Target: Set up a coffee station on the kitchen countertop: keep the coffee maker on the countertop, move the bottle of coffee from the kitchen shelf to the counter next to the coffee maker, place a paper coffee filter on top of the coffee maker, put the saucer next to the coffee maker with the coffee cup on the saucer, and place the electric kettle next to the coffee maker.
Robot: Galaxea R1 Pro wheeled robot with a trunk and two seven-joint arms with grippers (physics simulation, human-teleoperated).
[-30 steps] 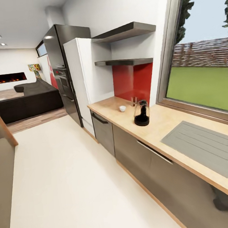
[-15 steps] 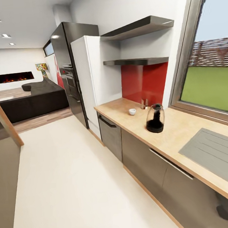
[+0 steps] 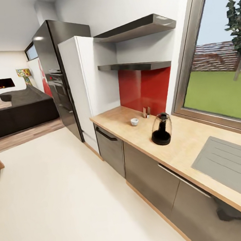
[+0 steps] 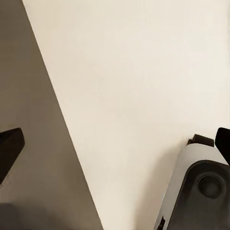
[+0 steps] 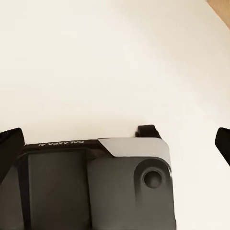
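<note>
Since the earlier frame only the camera has swung; kettle and cup stand on the countertop below the lower shelf and red backsplash. Both tools' fingertips sit wide apart over pale floor. Two small items beside the cup are unclear.

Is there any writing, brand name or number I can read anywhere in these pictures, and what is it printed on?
"GALAXEA AI", or close to it: small pale letters, seen upside down, on the dark grey robot body panel in the right wrist view; the last letters are hard to make out.
The clear glass electric kettle, small white coffee cup and grey cabinet fronts show no readable text.
</note>
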